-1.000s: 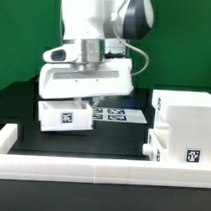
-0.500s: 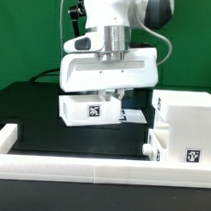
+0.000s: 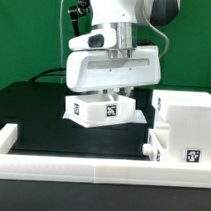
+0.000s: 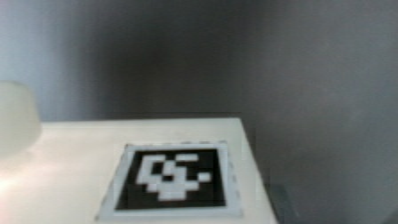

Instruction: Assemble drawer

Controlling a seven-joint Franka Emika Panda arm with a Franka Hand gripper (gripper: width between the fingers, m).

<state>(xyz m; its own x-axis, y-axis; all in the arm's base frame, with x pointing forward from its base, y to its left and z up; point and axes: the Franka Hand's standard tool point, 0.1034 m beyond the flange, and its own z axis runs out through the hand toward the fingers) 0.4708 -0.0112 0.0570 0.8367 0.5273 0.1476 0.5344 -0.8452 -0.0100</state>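
My gripper is shut on a small white open-top drawer box with a black-and-white tag on its front. It holds the box tilted, above the black table. The tall white drawer housing stands at the exterior view's right, apart from the held box. A second white box part with a tag sits low in front of the housing. In the wrist view the held box's white side wall and its tag fill the lower part. The fingertips are hidden.
A low white border rail runs along the front, with a raised end at the exterior view's left. The marker board lies on the black table, mostly hidden behind the held box.
My gripper has moved toward the exterior view's right with the small drawer box. The box has come up off the table and closer to the housing.
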